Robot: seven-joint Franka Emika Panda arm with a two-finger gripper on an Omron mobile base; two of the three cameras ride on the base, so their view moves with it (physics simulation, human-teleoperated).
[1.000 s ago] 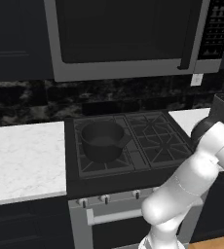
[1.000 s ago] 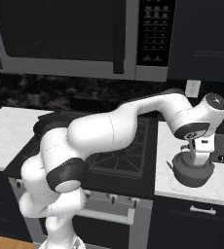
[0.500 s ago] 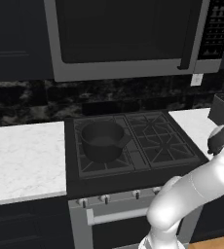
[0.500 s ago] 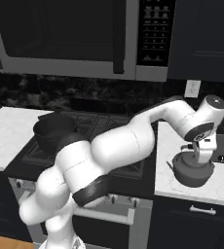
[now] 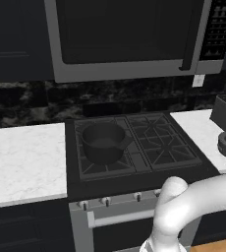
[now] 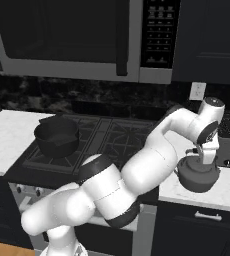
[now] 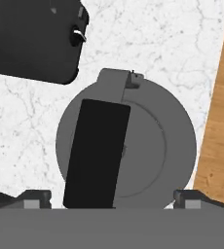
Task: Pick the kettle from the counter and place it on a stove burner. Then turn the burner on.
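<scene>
— What did the left base view give you?

— The dark grey saucepan (image 5: 103,141) sat at 9 o'clock on the black cooktop (image 5: 134,147); the right burner grate (image 5: 160,142) was free.

— Right base view?

— The squat grey metal kettle (image 6: 198,173) stood on the white marble counter (image 6: 226,190), gripper (image 6: 205,156) just above.

— Hand view?

— Fingertips (image 7: 32,198) spread wide, ungrasped, straddling the dark handle (image 7: 95,153). I judged descent and closing came next.

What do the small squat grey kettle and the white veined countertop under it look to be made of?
Small squat grey kettle: probably brushed metal, from its even matte grey; the dark arched handle looks like black plastic. White veined countertop: marble-look stone, with faint grey veins on white.
</scene>
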